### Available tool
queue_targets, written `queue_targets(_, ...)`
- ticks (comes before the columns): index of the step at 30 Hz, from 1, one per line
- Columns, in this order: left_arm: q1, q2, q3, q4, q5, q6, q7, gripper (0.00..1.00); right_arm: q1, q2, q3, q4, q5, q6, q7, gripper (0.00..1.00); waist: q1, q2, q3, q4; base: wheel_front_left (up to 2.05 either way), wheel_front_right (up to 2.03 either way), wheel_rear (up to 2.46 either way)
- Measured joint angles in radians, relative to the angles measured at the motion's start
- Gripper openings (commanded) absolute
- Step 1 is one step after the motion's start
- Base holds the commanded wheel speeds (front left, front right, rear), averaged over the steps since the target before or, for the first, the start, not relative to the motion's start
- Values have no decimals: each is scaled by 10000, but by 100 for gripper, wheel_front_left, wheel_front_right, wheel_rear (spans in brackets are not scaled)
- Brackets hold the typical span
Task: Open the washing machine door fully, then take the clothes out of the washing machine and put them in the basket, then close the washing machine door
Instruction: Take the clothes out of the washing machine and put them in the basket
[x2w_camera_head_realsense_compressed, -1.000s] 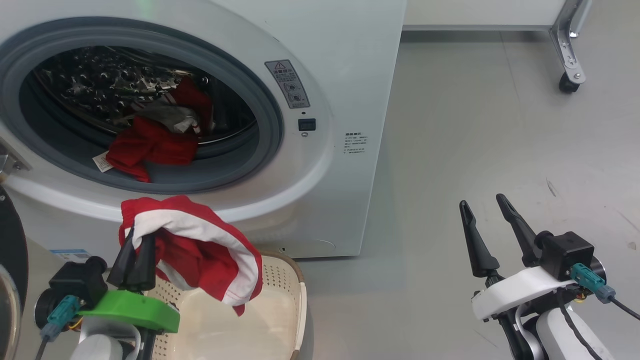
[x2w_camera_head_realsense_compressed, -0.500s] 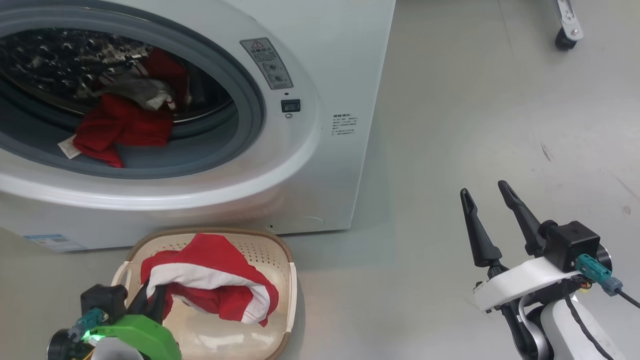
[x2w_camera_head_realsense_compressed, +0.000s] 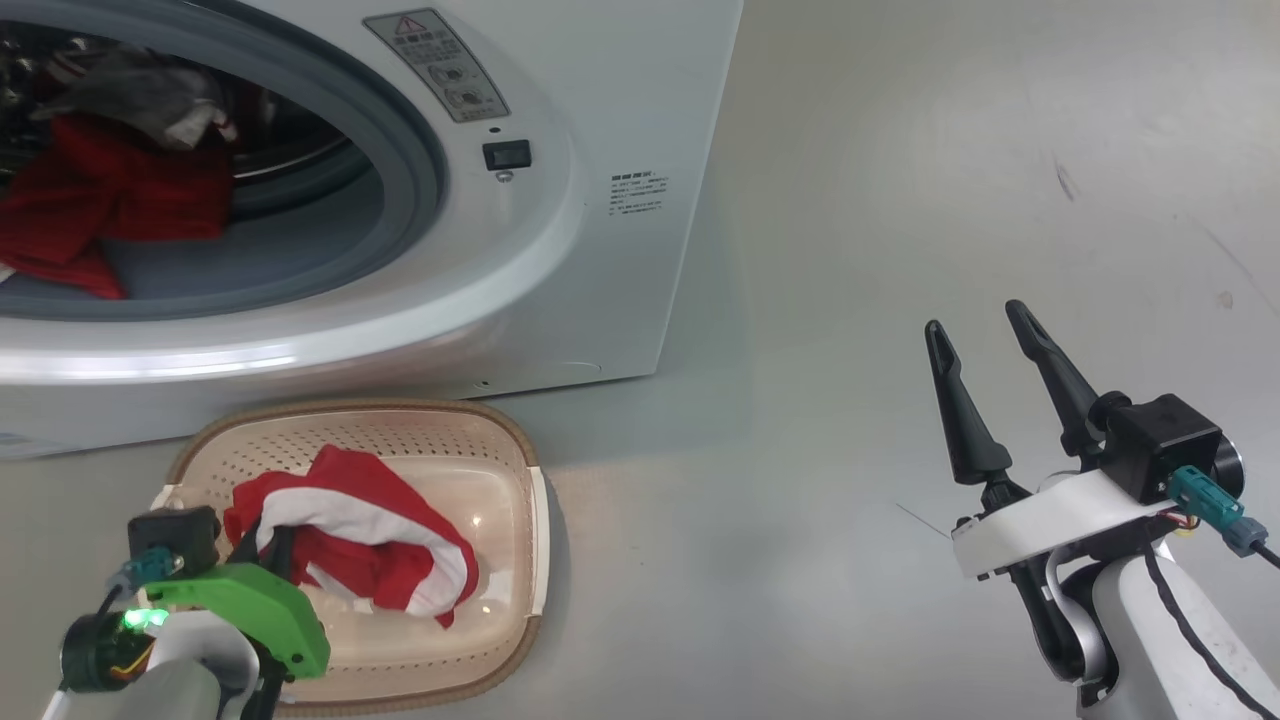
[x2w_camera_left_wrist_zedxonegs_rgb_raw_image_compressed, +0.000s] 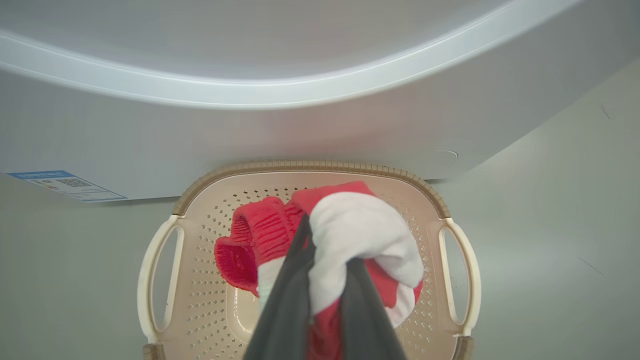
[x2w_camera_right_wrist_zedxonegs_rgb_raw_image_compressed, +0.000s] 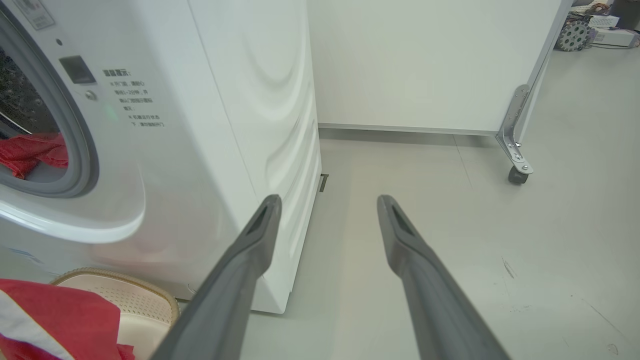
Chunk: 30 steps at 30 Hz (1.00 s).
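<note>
Your left pincer is clamped nearly shut on a red-and-white garment, which now hangs down inside the basket at seven o'clock of the head view. A second ago you held it up above the rim, against the lower front of the washing machine. Your right pincer stands wide open and empty at four o'clock, as before, and more red clothes lie inside the machine at ten o'clock.

Your head cam looks down from up high at the washing machine front and the basket. Left wrist cam hangs close over that same basket; right wrist cam sits low, facing the machine's corner.
</note>
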Motion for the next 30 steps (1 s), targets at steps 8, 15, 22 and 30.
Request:
queue_targets(8, -1155, 6, -19, 708, -2, 0, 88, 0, -421, 10, -88, -161, -6, -65, -44, 100, -1, 0, 925, -433, 0, 0, 0)
queue_targets(15, -1387, -100, -75, 1818, 0, 25, 163, 0, -503, 59, -140, -105, -6, -86, -184, 100, 0, 0, 1441, -703, 0, 0, 0)
queue_targets(22, -1446, -322, 2, 2719, 0, 270, 27, 100, -641, 117, -105, 35, -25, -86, -272, 100, 0, 0, 1502, -728, 0, 0, 0)
queue_targets(30, -1697, -385, -12, 3241, 25, 359, -230, 100, -645, 96, -146, 138, -94, -88, -284, 100, 0, 0, 1396, -570, 0, 0, 0)
